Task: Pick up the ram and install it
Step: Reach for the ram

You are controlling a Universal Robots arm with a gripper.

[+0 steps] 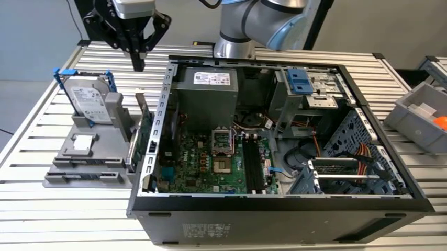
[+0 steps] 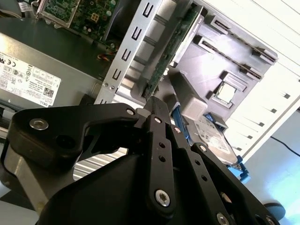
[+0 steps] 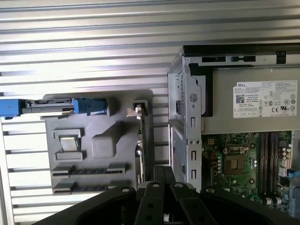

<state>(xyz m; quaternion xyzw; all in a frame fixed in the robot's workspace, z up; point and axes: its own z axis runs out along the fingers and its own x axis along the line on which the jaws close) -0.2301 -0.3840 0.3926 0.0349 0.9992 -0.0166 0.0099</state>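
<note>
The ram (image 1: pixel 91 177) is a dark, narrow stick lying in a front slot of the grey holder (image 1: pixel 84 157), at the exterior view's left; the first wrist view shows the ram (image 3: pixel 89 169) as a dark strip. My gripper (image 1: pixel 138 65) hangs high over the table's rear left, behind the holder and well away from the ram. Its black fingers are shut with nothing between them, as both wrist views show (image 2: pixel 157 107) (image 3: pixel 162 172). The open computer case (image 1: pixel 160 120) lies beside the holder, with black memory slots (image 1: pixel 252 164) on its motherboard.
A silver hard drive in a blue frame (image 1: pixel 87 99) stands at the holder's back. A green card with a metal bracket (image 1: pixel 143 133) stands on edge between holder and case wall. A grey bin (image 1: pixel 422 117) sits at the exterior view's right. The table is slatted metal.
</note>
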